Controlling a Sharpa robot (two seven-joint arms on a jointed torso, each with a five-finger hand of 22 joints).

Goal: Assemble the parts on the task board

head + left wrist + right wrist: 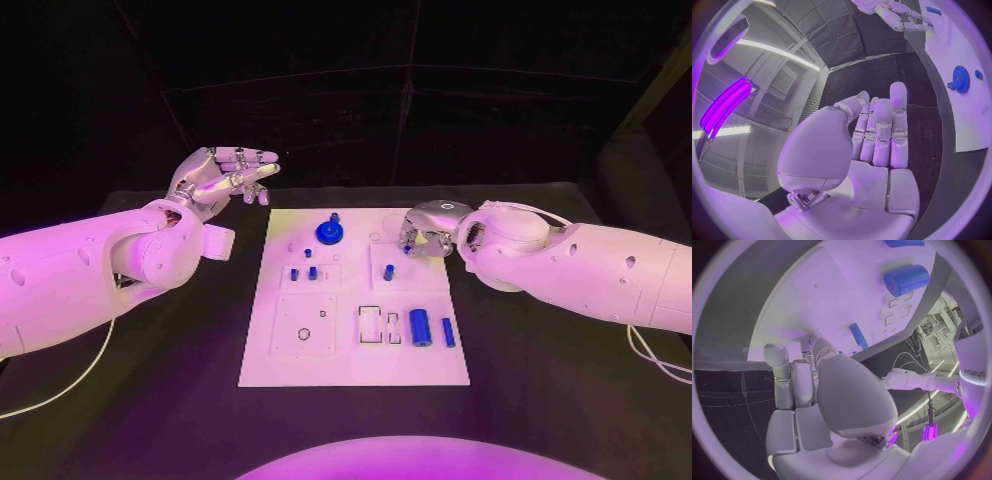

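- Your task board (pixel 353 355) lies flat in the middle of the black table (pixel 548 400), between the two hands.
- On the board's far end you have a blue gear (pixel 330 233), well to the left of your right hand (pixel 428 228); the left wrist view shows the same gear (pixel 961 79) on the board, well apart from your left hand (pixel 876 135).
- Nearer the robot than your right hand, a blue cylinder (pixel 420 327) and a thinner blue pin (pixel 449 332) lie side by side on the board; two small blue pegs (pixel 303 273) sit toward the left-hand side.
- In the right wrist view a slim blue peg (pixel 858 336) stands on the board close by that hand's fingers.
- Your right hand hangs over the board's far right corner, fingers curled down; you cannot tell whether it grasps anything.
- Your left hand is raised off the board's far left corner, fingers apart, grasping nothing.
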